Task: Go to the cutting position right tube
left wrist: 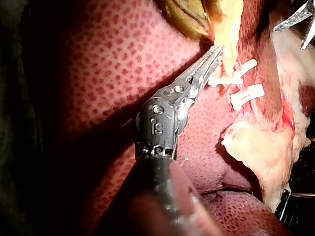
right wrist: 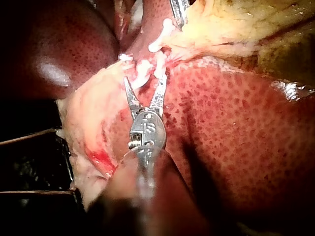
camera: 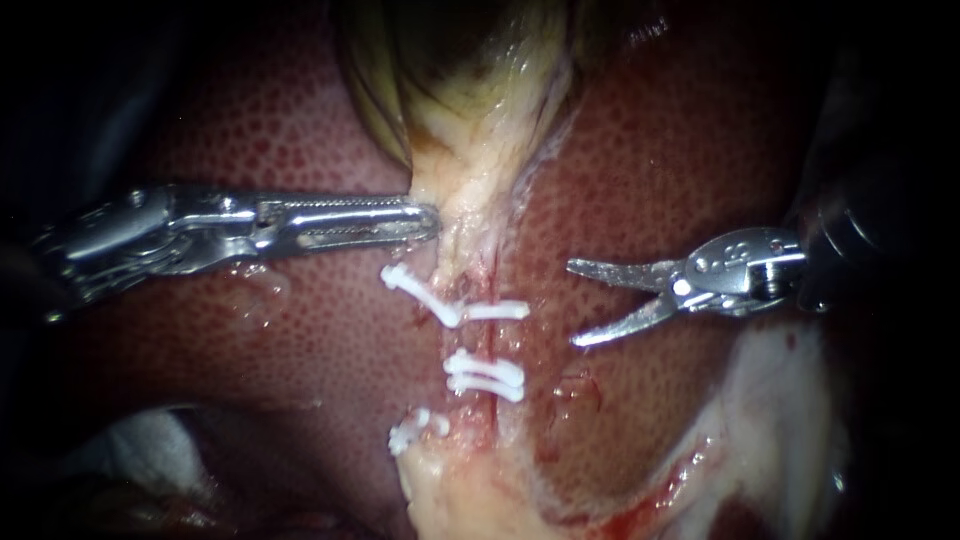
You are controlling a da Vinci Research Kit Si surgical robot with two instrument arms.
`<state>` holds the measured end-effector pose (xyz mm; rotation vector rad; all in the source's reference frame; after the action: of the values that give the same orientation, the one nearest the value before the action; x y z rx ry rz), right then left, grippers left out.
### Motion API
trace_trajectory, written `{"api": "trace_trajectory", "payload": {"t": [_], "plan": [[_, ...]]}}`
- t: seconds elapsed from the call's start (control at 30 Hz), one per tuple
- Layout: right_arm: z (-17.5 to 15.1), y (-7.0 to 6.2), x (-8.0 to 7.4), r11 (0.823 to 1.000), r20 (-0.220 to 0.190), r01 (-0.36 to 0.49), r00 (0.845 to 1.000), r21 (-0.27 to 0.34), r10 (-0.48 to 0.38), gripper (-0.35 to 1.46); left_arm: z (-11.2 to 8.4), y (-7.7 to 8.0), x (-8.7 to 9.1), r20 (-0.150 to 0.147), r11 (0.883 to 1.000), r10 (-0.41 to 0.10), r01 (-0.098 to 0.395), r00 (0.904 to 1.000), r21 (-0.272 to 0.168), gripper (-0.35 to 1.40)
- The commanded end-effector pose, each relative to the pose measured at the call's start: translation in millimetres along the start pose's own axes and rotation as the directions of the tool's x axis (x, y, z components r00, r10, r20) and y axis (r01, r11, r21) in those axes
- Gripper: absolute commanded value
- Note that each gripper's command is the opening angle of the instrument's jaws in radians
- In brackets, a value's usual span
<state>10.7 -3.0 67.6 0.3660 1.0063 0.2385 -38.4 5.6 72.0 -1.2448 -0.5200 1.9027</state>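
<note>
The right instrument (camera: 572,304), with steel blade-like tips, holds its jaws open at right of centre in the endoscope view, aimed left and short of the clips. The left instrument (camera: 432,220) has long serrated jaws lying together, tips against the pale yellowish strand (camera: 470,200) below the green-yellow gallbladder (camera: 460,60); no pinch is confirmed.

The right tube (camera: 490,343), thin and reddish, runs down the frame centre between white plastic clips (camera: 485,375).

Step assessed: approach, unfinished. The next move likely calls for advancing left until the open blades straddle the tube between clips.

The tube's outline against the speckled red liver (camera: 650,150) is indistinct. The right shaft is lost in shadow.
</note>
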Motion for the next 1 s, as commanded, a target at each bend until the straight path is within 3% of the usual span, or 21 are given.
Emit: {"api": "trace_trajectory", "payload": {"t": [0.03, 0.23, 0.33, 0.5, 0.7, 1.0], "plan": [[0.1, 0.0, 0.0, 1.0, 0.0, 0.0, 1.0, 0.0, 0.0, 1.43, -0.2, 0.0, 0.1, 0.0, 1.0, 0.0, 0.0, 1.0, -0.002, -0.35], [0.1, -0.1, -0.1, 1.0, 0.0, 0.0, 1.0, 0.0, 0.0, 1.43, -3.4, -0.8, 2.5, 0.005, 1.0, -0.013, 0.013, 0.9999, 0.002, -0.35], [0.1, -0.1, -0.1, 1.0, 0.0, 0.001, 1.0, 0.0, -0.001, 1.43, -5.9, -1.0, 4.4, -0.017, 0.999, -0.032, 0.032, 0.9993, 0.017, -0.35], [0.1, -0.1, -0.1, 1.0, 0.0, 0.001, 1.0, 0.0, -0.001, 1.43, -9.3, -0.4, 6.9, -0.045, 0.999, -0.015, 0.016, 0.9989, 0.03, -0.35], [0.2, -0.1, -0.1, 1.0, 0.0, 0.0, 1.0, -0.001, 0.0, 1.43, -10.1, 0.6, 7.6, -0.056, 0.999, -0.009, 0.01, 0.9984, 0.031, -0.35], [1.5, -0.2, -1.0, 1.0, -0.004, 0.007, 1.0, 0.01, -0.006, 1.43, -10.2, 0.7, 7.6, -0.056, 0.999, -0.009, 0.01, 0.9984, 0.031, -0.35]]}}
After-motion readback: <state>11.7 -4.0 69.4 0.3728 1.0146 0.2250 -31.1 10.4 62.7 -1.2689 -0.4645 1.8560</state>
